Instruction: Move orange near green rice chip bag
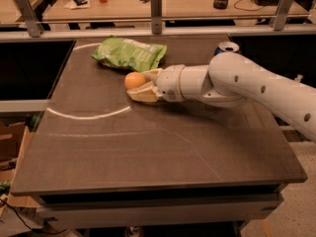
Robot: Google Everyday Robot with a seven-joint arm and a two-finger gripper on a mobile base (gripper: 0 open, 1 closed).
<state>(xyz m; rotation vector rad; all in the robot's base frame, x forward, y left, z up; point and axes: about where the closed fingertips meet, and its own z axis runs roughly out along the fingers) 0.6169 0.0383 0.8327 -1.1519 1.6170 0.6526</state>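
The orange (pixel 134 80) is held between the cream fingers of my gripper (pixel 142 84), which is shut on it, low over the dark table. The white arm reaches in from the right. The green rice chip bag (pixel 129 54) lies flat at the table's back, just behind and slightly left of the orange, a short gap away.
A blue Pepsi can (pixel 226 48) stands at the back right, partly hidden behind my arm. A white curved line (pixel 89 115) runs across the table (pixel 163 147). A railing and a desk with clutter (pixel 158 4) lie behind the table.
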